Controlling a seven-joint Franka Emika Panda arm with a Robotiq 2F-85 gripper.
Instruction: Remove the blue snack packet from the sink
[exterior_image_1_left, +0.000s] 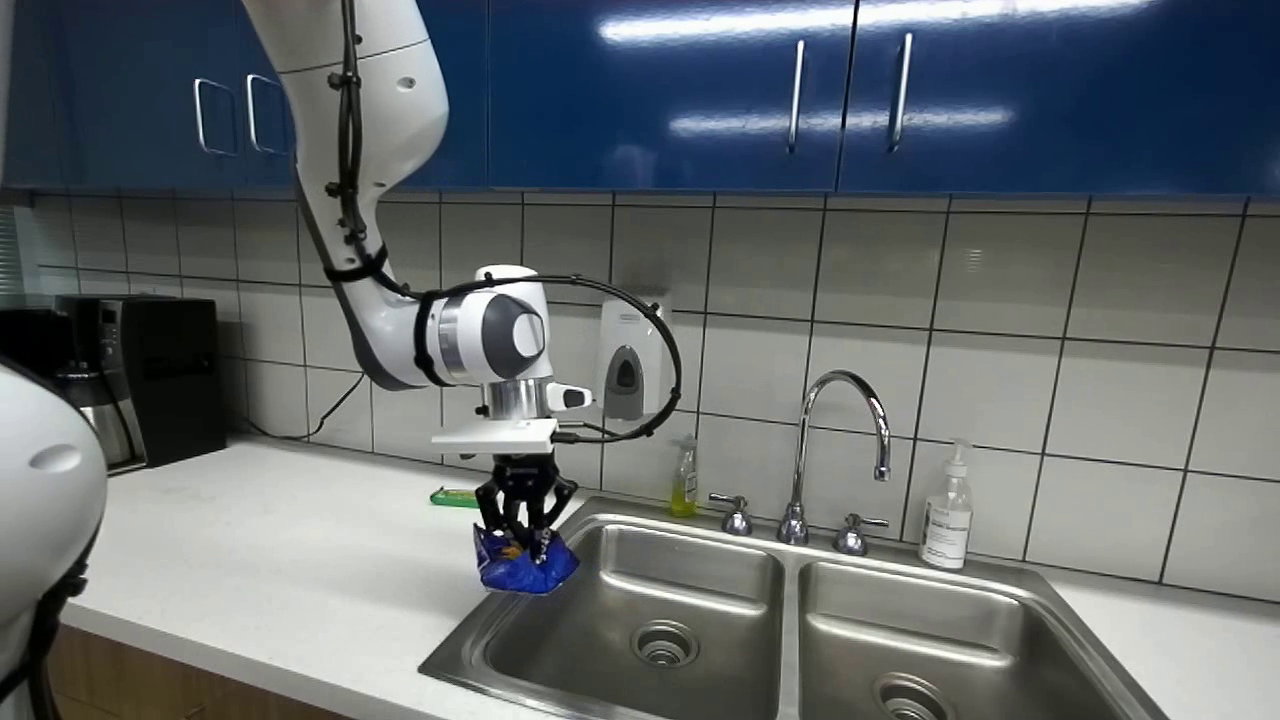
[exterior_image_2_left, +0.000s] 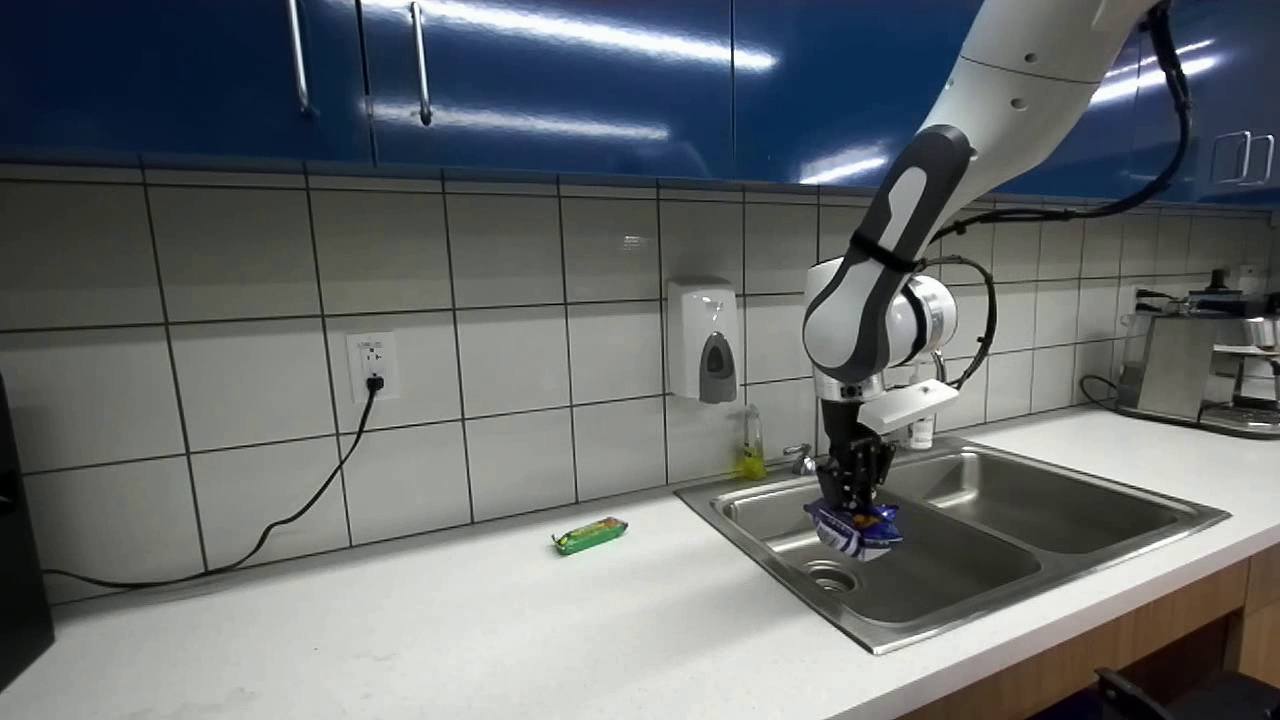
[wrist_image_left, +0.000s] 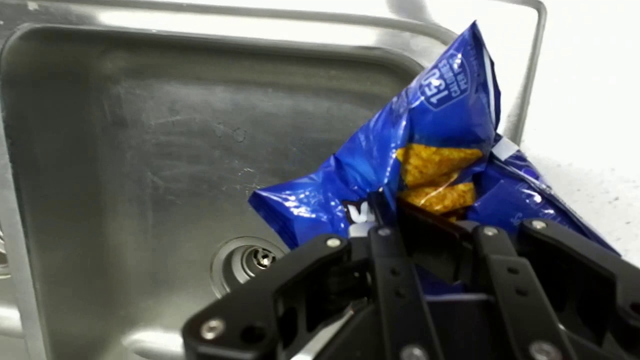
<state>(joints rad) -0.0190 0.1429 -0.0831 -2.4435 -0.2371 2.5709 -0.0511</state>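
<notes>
Hanging left of centre in the lower half of the frame in an exterior view, the blue chip bag is held in the clenched Robotiq gripper, seen against the left rim of the double-basin sink. In an exterior view it shows right of centre, against the sink's left half, up and right of the drain; it looks lifted, not yet set on the counter, where a green wrapped bar lies below mid-frame. In the wrist view, the fingers at lower right pinch the bag's middle, just below its chip picture; one corner points to the upper right, and the film is creased around the grip. I judge it light, soft and slick, with brittle contents. The mid-body hold seems secure enough, though more squeezing could crush chips or burst the film; for a gentler hold, a crimped end seam would suit.
</notes>
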